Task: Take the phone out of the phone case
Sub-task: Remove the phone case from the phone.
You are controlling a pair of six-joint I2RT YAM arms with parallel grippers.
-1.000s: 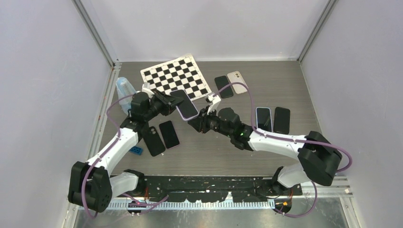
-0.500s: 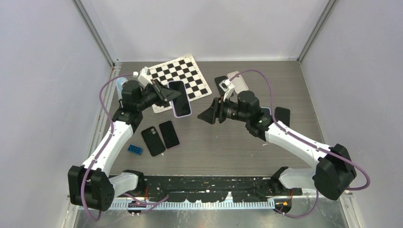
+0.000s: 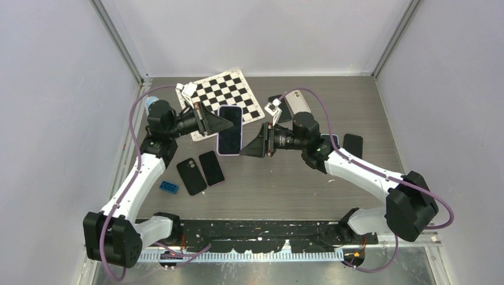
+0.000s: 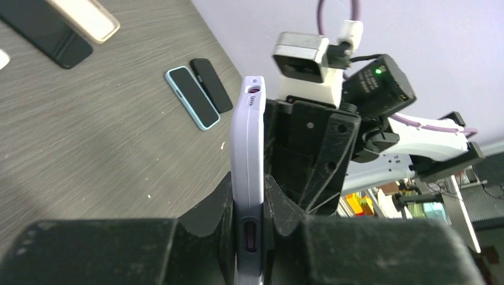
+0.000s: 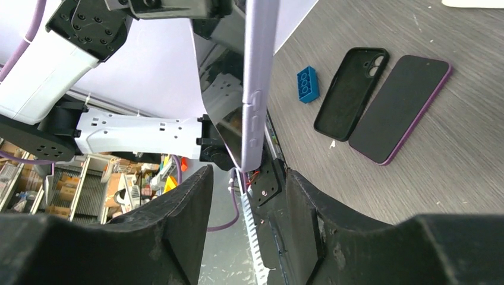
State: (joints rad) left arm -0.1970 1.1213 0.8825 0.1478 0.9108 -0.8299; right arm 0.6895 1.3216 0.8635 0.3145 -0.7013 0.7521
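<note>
1. The flat black-screened phone, seated in its lilac rubbery case, is held in the air between the arms, above the dark wood-grain table.
2. It is clamped across its faces by the left gripper. The right gripper stands with jaws parted near its edge, not touching.
3. The phone is judged stiff, smooth and breakable, and the case pliable. A corner lip of the case is best peeled.
4. Compared with half a second ago, the screen is turned more upward and the right gripper brought nearer.

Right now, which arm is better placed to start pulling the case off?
Right. The left hand is clamped on the phone in its lilac case, held off the table; the right hand is open, empty and pointed at its free end.
</note>
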